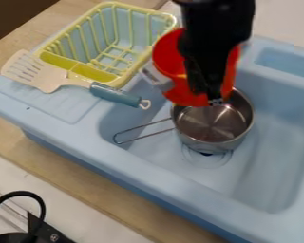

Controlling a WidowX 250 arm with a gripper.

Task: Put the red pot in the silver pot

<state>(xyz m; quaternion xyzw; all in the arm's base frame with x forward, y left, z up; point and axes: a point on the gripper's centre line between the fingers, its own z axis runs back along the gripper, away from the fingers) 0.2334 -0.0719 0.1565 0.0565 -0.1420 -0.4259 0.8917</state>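
The black gripper [214, 100] hangs down from the top edge over the sink, pinching the red pot [186, 98], which it holds tilted above the upper left part of the silver pot [208, 124]. The red pot's grey handle [156, 78] points to the left. The silver pot sits upright in the basin of a light blue toy sink [243, 190], over the round drain [210, 161], and its wire handle [142, 132] runs left toward the basin's side. The blue surface has a ridged draining area at the left and a shallow recess [284, 61] at the upper right. A yellow dish rack [51, 50] stands at the back left, and a cream spatula [48, 78] with a blue-green grip lies beside it, the grip reaching toward the basin. Pale wood [107, 187] runs along the near side of the sink and shows again behind the rack. Beyond it, the upper left corner is dark brown. At the lower left is a whitish surface [27, 173], with a curved black cable [29, 193] and some black equipment [46, 232] in the corner.
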